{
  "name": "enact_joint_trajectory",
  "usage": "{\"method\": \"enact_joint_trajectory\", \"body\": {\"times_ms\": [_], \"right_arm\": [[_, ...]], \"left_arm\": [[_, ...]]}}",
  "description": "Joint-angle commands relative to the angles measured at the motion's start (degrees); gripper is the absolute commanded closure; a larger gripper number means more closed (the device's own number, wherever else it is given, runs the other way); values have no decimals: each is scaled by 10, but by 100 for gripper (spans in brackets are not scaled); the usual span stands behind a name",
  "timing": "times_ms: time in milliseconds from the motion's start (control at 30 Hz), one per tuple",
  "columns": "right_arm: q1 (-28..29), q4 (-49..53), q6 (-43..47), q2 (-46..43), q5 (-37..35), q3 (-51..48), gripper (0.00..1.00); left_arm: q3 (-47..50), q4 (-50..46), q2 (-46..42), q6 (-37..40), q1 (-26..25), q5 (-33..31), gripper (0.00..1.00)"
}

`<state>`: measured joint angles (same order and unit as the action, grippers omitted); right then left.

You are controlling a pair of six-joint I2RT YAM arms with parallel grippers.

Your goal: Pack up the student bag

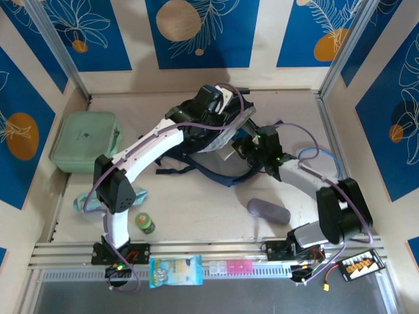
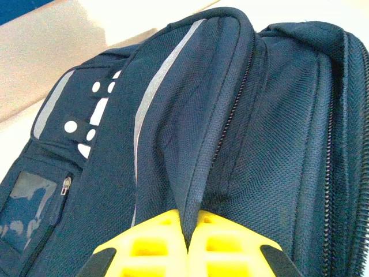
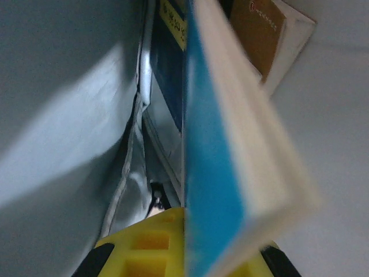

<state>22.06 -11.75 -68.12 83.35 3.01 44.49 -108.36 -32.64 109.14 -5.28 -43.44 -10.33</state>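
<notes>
Navy fabric: one backpack [image 2: 230, 115], rear centre of table. Left gripper [image 2: 187, 242], arm stretched forward, pinches a fold of its top, jaws closed. Right gripper [image 3: 183, 242], reaching inside the backpack, clamps one blue book [image 3: 213, 173].

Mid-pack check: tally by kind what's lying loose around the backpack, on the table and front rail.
Cases or pouches: 2 (mint green case, purple pouch)
Small green bottle: 1
Pale green cloth: 1
Blue-and-yellow packet: 1
Pink-and-white pill box: 1
Black-and-orange wired part: 1
Blue cord: 1
Total: 8
</notes>
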Motion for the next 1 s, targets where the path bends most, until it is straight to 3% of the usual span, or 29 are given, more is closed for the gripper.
{"method": "enact_joint_trajectory", "body": {"times_ms": [0, 100, 433, 667, 767, 967], "right_arm": [[8, 39, -84, 61, -68, 47, 100], [9, 8, -122, 119, -64, 65, 100], [22, -38, -124, 235, -29, 167, 99], [19, -82, -127, 291, 51, 204, 93], [19, -93, -127, 292, 60, 203, 83], [7, -87, -111, 248, 78, 176, 51]], "left_arm": [[-21, 38, -49, -28, 7, 29, 100], [-19, 35, -53, -43, 17, 47, 100], [7, 59, -77, -79, 50, 109, 100], [14, 66, -74, -89, 60, 130, 100], [15, 66, -73, -94, 63, 136, 100], [23, 66, -71, -99, 69, 137, 100]]}}
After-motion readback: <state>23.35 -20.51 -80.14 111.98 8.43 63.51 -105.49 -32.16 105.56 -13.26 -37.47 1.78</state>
